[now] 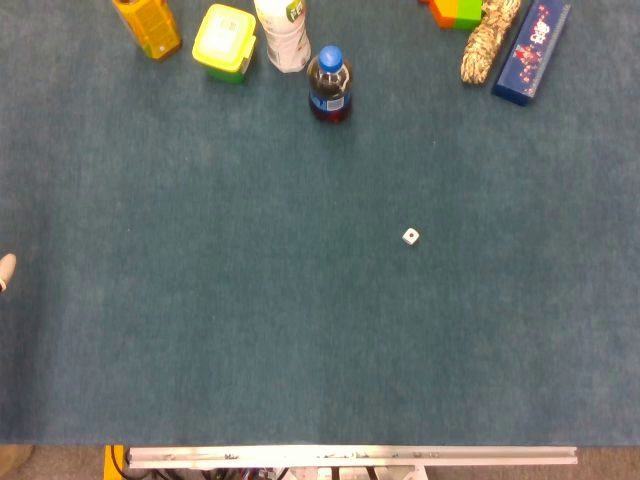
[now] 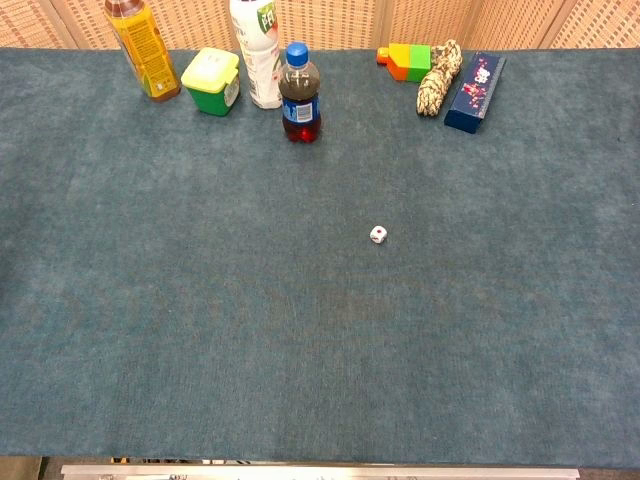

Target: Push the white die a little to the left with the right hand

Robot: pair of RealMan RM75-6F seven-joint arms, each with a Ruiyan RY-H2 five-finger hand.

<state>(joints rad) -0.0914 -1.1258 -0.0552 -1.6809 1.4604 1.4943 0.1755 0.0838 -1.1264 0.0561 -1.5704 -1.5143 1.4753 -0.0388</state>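
Note:
The white die (image 1: pixel 411 236) lies alone on the blue-green table cloth, right of the middle; the chest view shows the die (image 2: pixel 378 234) as well. Nothing touches it. My right hand appears in neither view. At the left edge of the head view a pale rounded tip (image 1: pixel 5 271) pokes in, apparently a fingertip of my left hand, far from the die. The rest of that hand is out of frame.
Along the far edge stand an orange bottle (image 1: pixel 148 25), a yellow-green tub (image 1: pixel 225 42), a white bottle (image 1: pixel 284 33) and a dark cola bottle (image 1: pixel 329 86). At the far right lie coloured blocks (image 1: pixel 458 12), a rope bundle (image 1: pixel 488 42) and a blue box (image 1: pixel 530 50).

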